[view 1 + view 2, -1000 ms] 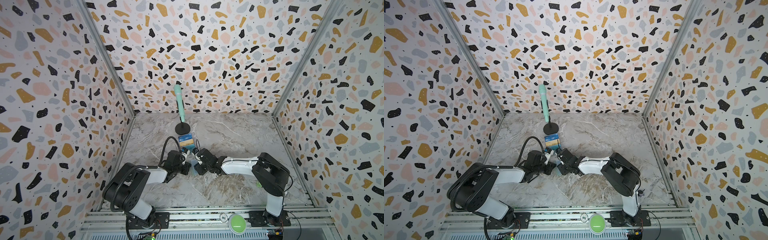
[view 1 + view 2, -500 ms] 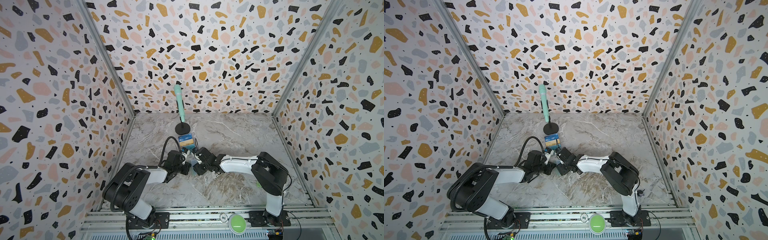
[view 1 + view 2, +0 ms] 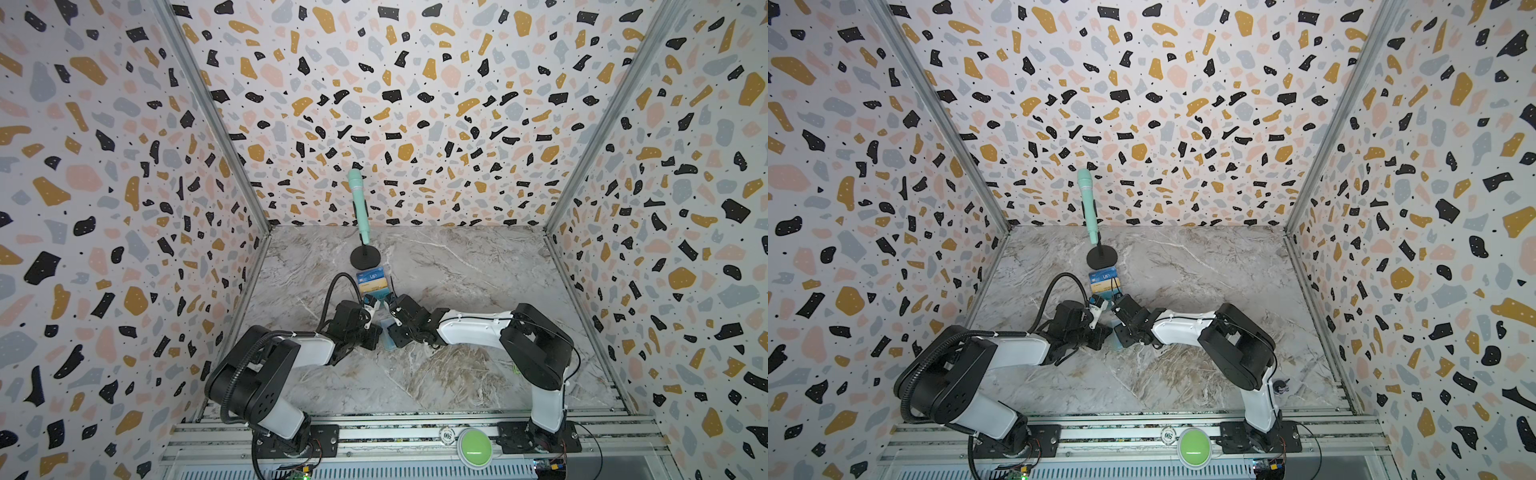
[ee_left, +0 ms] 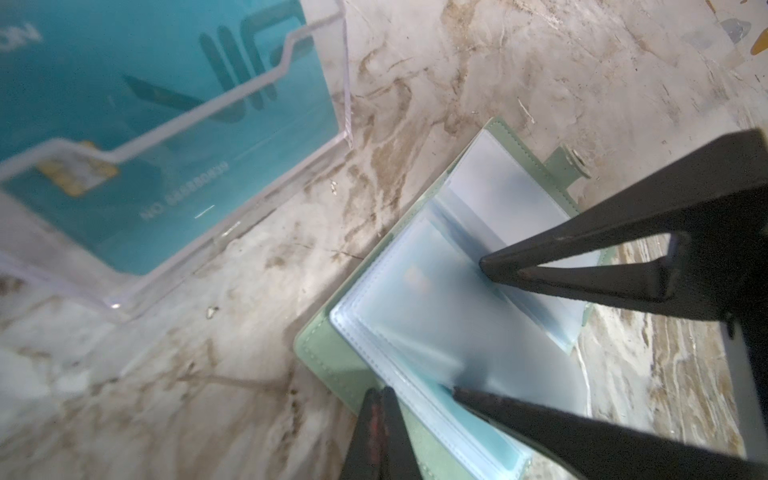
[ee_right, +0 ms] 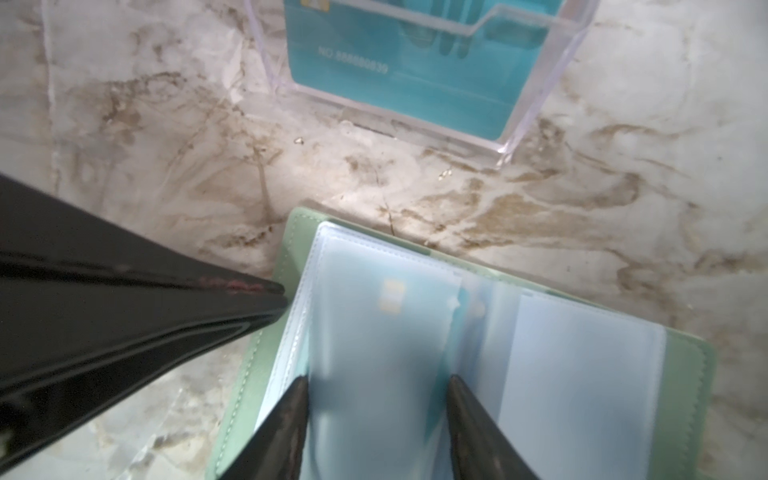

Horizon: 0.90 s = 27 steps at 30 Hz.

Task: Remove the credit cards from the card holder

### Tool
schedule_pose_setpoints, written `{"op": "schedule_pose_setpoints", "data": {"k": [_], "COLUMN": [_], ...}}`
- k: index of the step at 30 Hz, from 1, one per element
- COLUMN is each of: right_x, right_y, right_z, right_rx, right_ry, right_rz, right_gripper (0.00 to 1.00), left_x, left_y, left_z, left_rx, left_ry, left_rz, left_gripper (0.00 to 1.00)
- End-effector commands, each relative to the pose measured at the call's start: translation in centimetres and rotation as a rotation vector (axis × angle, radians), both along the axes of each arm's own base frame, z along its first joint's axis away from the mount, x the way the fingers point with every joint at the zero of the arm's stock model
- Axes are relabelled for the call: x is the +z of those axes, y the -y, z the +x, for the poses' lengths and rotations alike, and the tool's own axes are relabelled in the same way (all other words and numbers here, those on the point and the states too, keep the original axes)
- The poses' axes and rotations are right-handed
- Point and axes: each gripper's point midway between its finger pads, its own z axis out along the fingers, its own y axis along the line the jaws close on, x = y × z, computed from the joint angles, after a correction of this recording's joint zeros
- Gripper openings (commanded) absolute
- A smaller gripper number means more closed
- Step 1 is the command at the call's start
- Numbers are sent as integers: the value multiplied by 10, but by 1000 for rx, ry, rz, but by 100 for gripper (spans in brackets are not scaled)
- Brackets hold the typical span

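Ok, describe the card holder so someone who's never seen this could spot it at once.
On the marble table, a mint-green microphone stands at the back with a clear tiered stand just before it. Nearer the robot, between the left gripper and right gripper, lies the card holder. It is the only booklet: mint-green cover, snap tab, open on pale blue see-through sleeves.

Mint-green card holder [image 5: 582,365] — open flat, sleeves up; credit card [image 5: 392,295] (chip visible) w/in sleeve.
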Motion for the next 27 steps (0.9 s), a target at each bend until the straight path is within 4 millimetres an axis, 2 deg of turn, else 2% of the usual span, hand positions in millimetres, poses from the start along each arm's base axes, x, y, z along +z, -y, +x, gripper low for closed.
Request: {"op": "schedule_pose_setpoints", "data": {"k": [1, 12, 27], "right_x": [-25, -1, 13], "right_y": [24, 35, 55], "right_z": [-8, 13, 28], "right_rx": [-24, -75, -124], "right_ry": [-43, -6, 32], "right_rz": [-107, -67, -100], "right_gripper": [49, 43, 42], "left_x": [-13, -14, -15], "left_y": [-7, -7, -6], "left_z": [-10, -10, -10], "left_rx": [-1, 0, -6], "left_ry": [-54, -54, -64], "left_rz": [52, 53, 52], "left_gripper": [0, 0, 0]}}
